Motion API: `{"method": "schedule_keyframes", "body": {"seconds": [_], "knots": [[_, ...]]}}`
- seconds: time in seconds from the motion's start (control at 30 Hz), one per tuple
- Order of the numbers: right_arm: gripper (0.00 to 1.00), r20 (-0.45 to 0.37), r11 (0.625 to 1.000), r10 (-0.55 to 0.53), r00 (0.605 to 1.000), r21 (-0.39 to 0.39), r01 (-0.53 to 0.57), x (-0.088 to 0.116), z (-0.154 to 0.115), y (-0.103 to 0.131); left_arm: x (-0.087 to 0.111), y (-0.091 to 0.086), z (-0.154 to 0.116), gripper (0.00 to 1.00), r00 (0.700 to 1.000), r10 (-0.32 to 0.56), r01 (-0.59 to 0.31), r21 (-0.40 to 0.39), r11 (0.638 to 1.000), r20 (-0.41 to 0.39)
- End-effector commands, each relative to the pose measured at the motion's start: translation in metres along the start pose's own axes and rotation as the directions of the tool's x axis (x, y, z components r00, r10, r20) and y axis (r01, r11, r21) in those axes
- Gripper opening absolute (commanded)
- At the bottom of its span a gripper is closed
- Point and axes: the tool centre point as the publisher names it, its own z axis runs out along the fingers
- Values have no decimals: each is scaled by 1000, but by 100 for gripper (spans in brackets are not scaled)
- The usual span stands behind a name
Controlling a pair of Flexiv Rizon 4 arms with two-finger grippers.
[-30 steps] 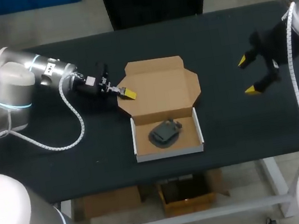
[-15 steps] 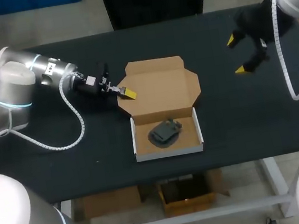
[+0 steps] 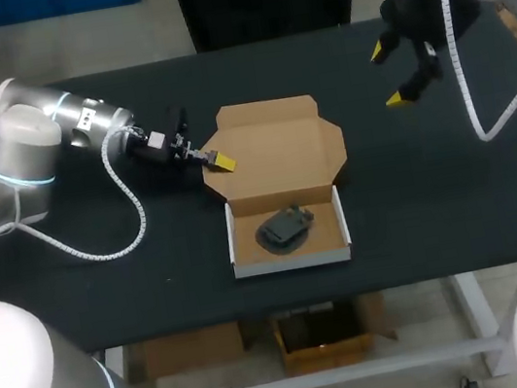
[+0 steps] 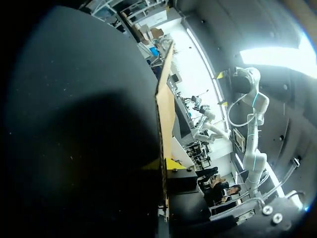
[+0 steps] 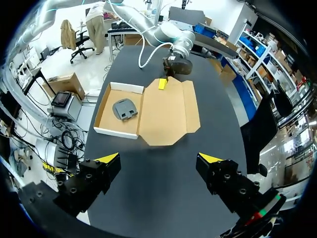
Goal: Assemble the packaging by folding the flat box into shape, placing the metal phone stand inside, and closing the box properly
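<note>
The brown cardboard box (image 3: 276, 152) lies open mid-table, its lid flat and its white-sided tray (image 3: 342, 225) toward the front edge. The dark metal phone stand (image 3: 285, 229) rests inside the tray. My left gripper (image 3: 221, 161) is shut on the lid's left side flap. In the left wrist view the flap (image 4: 166, 109) runs edge-on between the gripper's (image 4: 163, 166) yellow tips. My right gripper (image 3: 388, 76) hangs open and holds nothing, high over the table's far right. Its wrist view looks down past the gripper (image 5: 158, 161) on the box (image 5: 168, 111), the stand (image 5: 125, 108) and the left gripper (image 5: 162, 83).
The black table (image 3: 434, 186) carries only the box. My left arm's white cable (image 3: 127, 205) loops over the table left of the box. A cable (image 3: 483, 119) also hangs from my right arm over the table's right end.
My right arm has risen and swung toward the table's far edge, its gripper staying open. The left arm, the box and the stand have not moved.
</note>
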Motion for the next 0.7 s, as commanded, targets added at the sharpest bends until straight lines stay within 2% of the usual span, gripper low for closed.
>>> {"method": "schedule_keyframes", "body": {"seconds": [0.03, 0.27, 0.53, 0.7], "knots": [[100, -86, 1000, 1, 996, 11, 0, -11, -1, 7, 9, 5, -2, 0, 998, 51, -51, -1, 999, 26], [100, -106, 1000, -17, 994, 15, 18, -16, 1, 15, 18, 8, 0, 0, 985, 148, -149, 8, 989, 91], [100, -120, 999, -32, 992, 21, 35, -20, 1, 23, 30, 13, 5, 0, 949, 277, -281, 5, 960, 153], [100, -138, 999, -41, 990, 23, 45, -23, 2, 27, 33, 14, 8, 0, 922, 329, -336, 1, 942, 203]]}}
